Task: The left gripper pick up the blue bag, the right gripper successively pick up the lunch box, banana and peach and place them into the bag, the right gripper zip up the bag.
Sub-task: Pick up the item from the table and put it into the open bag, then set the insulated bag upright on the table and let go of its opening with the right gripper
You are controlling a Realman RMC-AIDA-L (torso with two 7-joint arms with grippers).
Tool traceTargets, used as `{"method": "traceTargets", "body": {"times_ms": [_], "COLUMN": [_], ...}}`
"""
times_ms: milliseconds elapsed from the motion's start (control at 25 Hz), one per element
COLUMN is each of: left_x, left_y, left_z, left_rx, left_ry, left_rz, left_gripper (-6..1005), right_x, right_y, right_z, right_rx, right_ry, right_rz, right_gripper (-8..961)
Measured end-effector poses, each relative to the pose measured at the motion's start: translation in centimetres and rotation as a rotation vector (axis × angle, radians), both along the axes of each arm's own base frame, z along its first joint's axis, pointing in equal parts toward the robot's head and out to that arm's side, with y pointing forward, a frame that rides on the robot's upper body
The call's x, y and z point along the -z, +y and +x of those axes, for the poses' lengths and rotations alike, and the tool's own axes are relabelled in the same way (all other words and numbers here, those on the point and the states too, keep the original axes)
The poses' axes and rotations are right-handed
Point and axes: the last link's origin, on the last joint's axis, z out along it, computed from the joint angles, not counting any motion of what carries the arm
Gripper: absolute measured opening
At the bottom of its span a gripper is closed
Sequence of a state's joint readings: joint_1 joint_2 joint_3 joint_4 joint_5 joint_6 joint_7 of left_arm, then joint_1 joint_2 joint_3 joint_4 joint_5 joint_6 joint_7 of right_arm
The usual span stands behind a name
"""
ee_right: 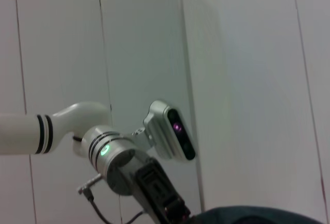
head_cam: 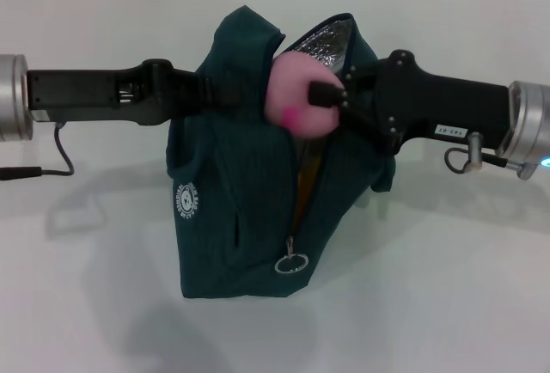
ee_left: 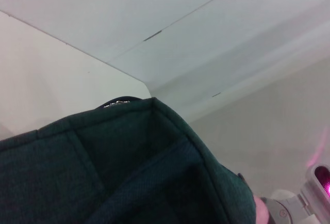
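Left gripper [head_cam: 225, 91] pinches the bag [head_cam: 258, 218] by its top edge so the mouth stays open, while the right gripper [head_cam: 331, 98] holds the peach [head_cam: 296, 89] right over that opening, ready to drop.

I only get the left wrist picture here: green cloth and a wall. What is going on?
Observer: The right gripper holds the peach at the open top of the blue bag.
Operator: Where is the left one?
Observer: The left gripper grips the bag's upper edge from the other side.
Operator: Is the bag zipped?
Observer: No. The zipper ring pull hangs low on the front, and silver lining shows at the top.
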State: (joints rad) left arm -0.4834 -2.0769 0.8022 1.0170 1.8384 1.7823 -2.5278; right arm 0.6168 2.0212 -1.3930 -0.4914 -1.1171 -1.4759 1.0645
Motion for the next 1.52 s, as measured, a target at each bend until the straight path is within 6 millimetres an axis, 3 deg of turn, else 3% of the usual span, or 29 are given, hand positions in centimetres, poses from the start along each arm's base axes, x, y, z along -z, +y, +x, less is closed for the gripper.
{"method": "traceTargets", "body": {"times_ms": [480, 960, 1360, 1520], "left_x": [-0.3, -0.3, -0.3, -0.3], "left_y": [0.1, 0.1, 0.1, 0.1], "left_z": [0.0, 0.0, 0.0, -0.1], "left_rx": [-0.003, -0.002, -0.001, -0.001], "left_ry": [-0.003, -0.002, -0.001, 0.000], "left_rz": [0.014, 0.016, 0.018, 0.017], "left_gripper": [40, 41, 41, 41], "right_x": [1.2, 1.1, 0.9, 0.5], "right_y": [0.2, 0.0, 0.3, 0.2], "right_z": [0.4, 0.2, 0.5, 1.1], "right_rx": [0.027, 0.000, 0.027, 0.045], "right_ry": [-0.071, -0.064, -0.057, -0.043], "right_rz": [-0.005, 0.000, 0.020, 0.040], "right_gripper": [51, 57, 461, 539]}}
